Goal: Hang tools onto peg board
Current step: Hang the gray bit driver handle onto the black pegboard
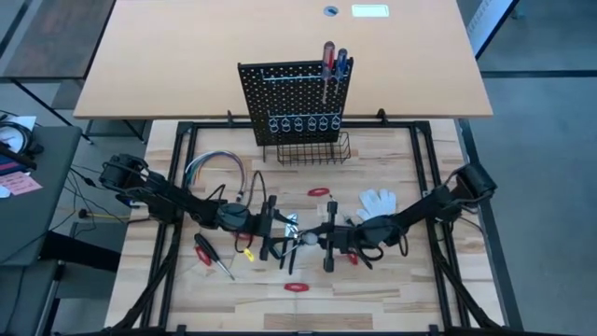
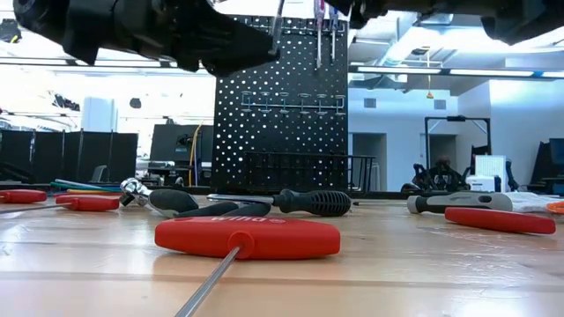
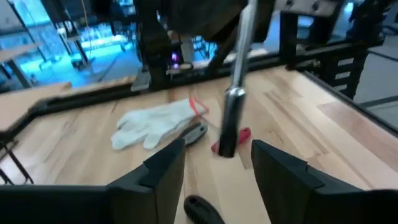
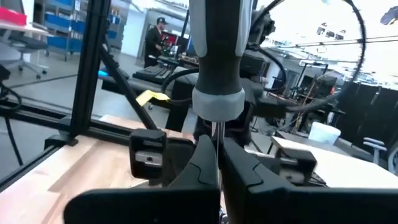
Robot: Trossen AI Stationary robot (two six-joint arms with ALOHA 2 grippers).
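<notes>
The black peg board (image 1: 294, 98) stands upright at the table's far middle, with a red and a blue screwdriver (image 1: 334, 63) hung at its top and a wire basket (image 1: 312, 151) at its base. At mid-table my two grippers face each other. My right gripper (image 1: 315, 236) is shut on a grey-and-black-handled screwdriver (image 4: 216, 56) held in the air. My left gripper (image 3: 217, 180) is open, and the screwdriver's shaft tip hangs just beyond its fingers without touching them. My right gripper pinches the screwdriver's thin metal shaft (image 4: 217, 140) between its two fingers, just behind the handle's pale collar. The fingers come roughly level from the table's right side. The screwdriver stands across them, lifted clear of the table, its shaft tip toward my left gripper.
A white glove (image 1: 378, 201) lies right of centre and a bundle of coloured cables (image 1: 215, 168) at the far left. Loose tools lie on the table: a red T-handle driver (image 2: 247, 238), a black-handled screwdriver (image 2: 304, 202), a red-handled screwdriver (image 1: 203, 250) and small red pieces (image 1: 319, 192).
</notes>
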